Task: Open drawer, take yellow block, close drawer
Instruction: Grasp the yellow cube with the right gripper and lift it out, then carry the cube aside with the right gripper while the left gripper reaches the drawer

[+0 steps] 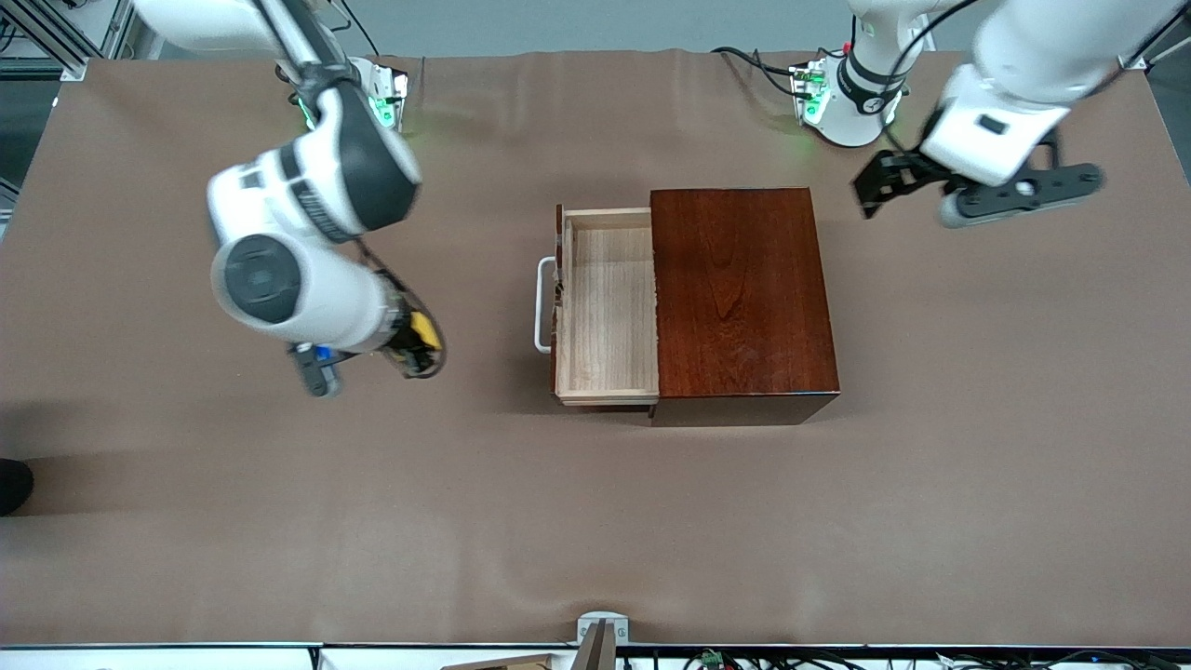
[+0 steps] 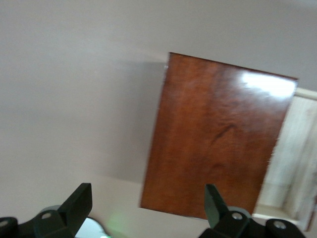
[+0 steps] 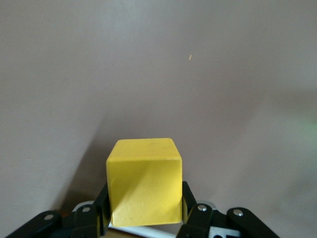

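1. A brown cloth covers the surface (image 1: 595, 521), lightly creased near the robots' end.
2. Metal framing (image 1: 56, 37) stands at one corner.
3. Cables (image 1: 744, 659) run along the edge nearest the front camera.
4. Soft shadows fall across the cloth.

Two white arms with round dark grey joints are being shown. Black fingers (image 2: 74, 206) with small silver screws are being seen on each gripper. Black cables and green lights are being seen at the bases.

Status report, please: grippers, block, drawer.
Right gripper shut on yellow block, over bare table. Left gripper open, moving near the box. Drawer open, empty. Nothing in the way.
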Robot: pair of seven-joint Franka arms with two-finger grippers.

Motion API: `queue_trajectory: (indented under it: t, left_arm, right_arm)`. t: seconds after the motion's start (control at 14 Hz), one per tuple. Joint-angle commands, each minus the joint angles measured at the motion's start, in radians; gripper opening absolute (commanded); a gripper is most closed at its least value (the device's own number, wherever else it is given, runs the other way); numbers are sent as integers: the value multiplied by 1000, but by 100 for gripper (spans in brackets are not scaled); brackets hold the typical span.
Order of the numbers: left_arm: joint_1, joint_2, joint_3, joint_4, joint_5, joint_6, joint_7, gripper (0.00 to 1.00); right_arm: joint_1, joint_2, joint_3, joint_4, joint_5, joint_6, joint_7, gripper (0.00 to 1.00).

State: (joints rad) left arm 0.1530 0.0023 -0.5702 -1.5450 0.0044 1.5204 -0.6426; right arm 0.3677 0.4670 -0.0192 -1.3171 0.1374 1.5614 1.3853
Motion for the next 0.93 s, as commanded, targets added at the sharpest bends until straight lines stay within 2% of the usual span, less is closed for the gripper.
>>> queue_trajectory:
  t: [0.0,0.21,0.43,0.57,0.72,0.86]
  left_arm:
    - [-9,80,-106,31,-3,73,-199,100]
    - [-137,212,-126,89,21,179,-440,100]
    - [-315,402,-117,248,171,227,-708,100]
    - [-424,502,-82,328,235,305,-843,100]
    - [-557,525,37,332,238,447,-942,100]
    - [-726,570,189,338,236,504,-992,100]
  right_arm:
    - [-94,-31,19,-22,-7,-44,-193,0]
    - [-189,-42,19,-71,-9,-44,-392,0]
    - [-281,-34,18,-85,-36,-35,-598,0]
    - [-340,-31,18,-102,-56,-31,-714,0]
    - [-397,-31,18,-154,-93,15,-823,0]
    - [-455,-31,18,-235,-93,95,-940,0]
